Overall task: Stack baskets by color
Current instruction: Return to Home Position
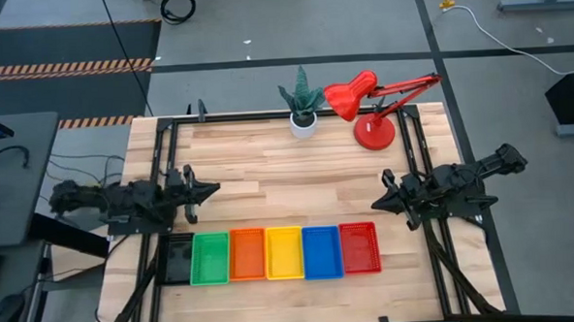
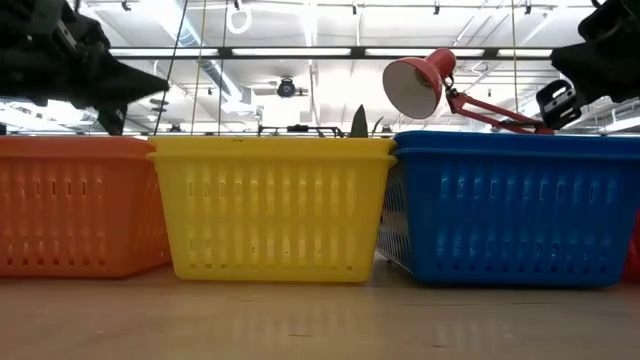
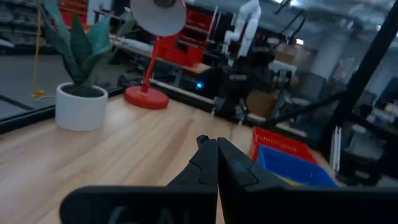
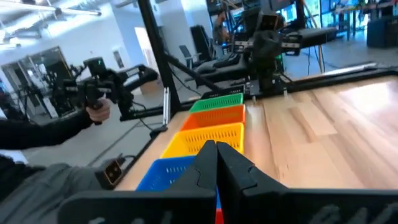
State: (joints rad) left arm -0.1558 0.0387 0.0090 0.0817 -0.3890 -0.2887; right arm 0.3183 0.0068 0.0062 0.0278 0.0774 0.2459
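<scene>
Six-colour row of shallow mesh-sided plastic baskets (image 1: 284, 253) on the pale wooden table (image 1: 268, 162); left gripper (image 1: 215, 190) and right gripper (image 1: 375, 204), fingers pressed together and empty, hover clear of it.

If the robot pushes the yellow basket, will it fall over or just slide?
Probably slide: the yellow basket sits low and wide on the smooth wooden table. It likely feels light, with thin slotted plastic walls. Pushed sideways, it would bump the orange basket beside it.

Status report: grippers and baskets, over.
Left gripper shut, empty, left side. Right gripper shut, empty, right side. Mesh plastic baskets in one row by colour. Nothing blocking.
</scene>
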